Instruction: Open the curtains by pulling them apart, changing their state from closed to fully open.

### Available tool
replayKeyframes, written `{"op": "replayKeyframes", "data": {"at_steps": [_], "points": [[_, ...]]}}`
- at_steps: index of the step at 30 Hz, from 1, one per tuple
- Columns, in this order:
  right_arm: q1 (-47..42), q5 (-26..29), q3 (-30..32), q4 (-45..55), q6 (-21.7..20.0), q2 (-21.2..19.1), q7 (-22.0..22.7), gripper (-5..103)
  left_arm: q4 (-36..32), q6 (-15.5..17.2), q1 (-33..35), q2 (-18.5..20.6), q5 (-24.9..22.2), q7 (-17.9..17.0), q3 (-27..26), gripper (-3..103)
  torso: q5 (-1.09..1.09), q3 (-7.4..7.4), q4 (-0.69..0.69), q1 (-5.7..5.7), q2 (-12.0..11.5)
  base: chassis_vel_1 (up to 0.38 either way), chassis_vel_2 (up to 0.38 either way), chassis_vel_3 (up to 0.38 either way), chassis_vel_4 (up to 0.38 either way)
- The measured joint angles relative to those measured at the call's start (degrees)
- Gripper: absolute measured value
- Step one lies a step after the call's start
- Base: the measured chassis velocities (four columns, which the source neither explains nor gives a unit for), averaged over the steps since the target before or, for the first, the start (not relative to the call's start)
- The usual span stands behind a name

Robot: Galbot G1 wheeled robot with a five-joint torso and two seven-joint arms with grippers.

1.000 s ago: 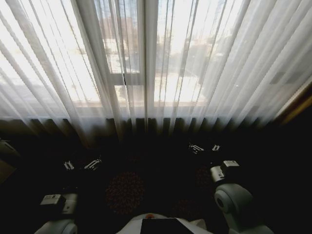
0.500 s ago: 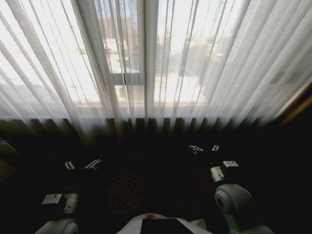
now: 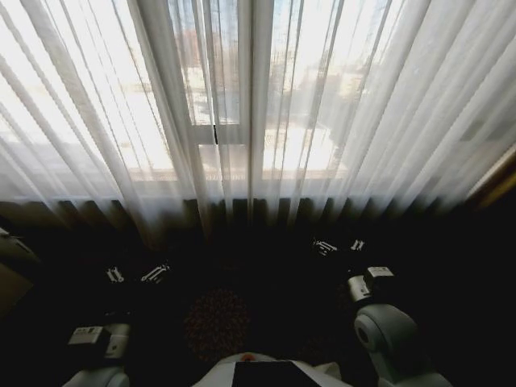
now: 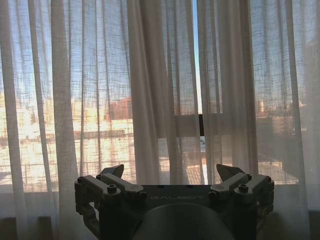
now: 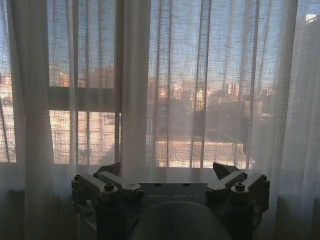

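Clearly GALBOT-marked left gripper, curtains closed

ahead of me the curtains hang side by side across the window, meeting at centre; my left gripper and right gripper sit low before them, apart from the fabric.

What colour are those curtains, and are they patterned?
Sheer white-cream curtains, plain, with long vertical pleats; the weave shows best in the left wrist view.
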Motion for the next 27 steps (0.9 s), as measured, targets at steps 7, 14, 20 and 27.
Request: {"op": "replayKeyframes", "data": {"at_steps": [7, 14, 20, 27], "points": [[-0.4, -0.2, -0.2, -0.2, 0.8, 0.2, -0.2, 100, 0.0, -0.7, 0.3, -0.6, 0.3, 0.2, 0.2, 100, -0.01, 0.01, -0.01, 0.04, 0.0, 0.105, 0.525, -0.109, -0.545], [-0.3, -0.2, -0.4, -0.6, 0.8, 0.2, -0.6, 100, 0.3, -1.7, 0.5, -0.9, 0.5, 0.3, 0.1, 100, -0.04, 0.0, 0.01, 0.02, 0.0, 0.036, 0.479, -0.03, -0.497], [-0.4, -0.8, -0.8, -0.6, 1.2, 0.4, -1.3, 100, 0.4, -2.2, 0.6, -0.8, 0.6, 0.5, 0.0, 100, 0.0, 0.03, 0.0, 0.08, 0.0, -0.096, 0.128, 0.128, -0.144], [-0.9, -1.6, -1.1, -0.8, 2.3, 0.2, -2.5, 100, 0.3, -3.3, 1.4, -2.0, 0.7, 1.7, 0.1, 100, 0.05, -0.01, 0.0, -0.03, 0.0, -0.099, -0.062, 0.105, 0.076]]}}
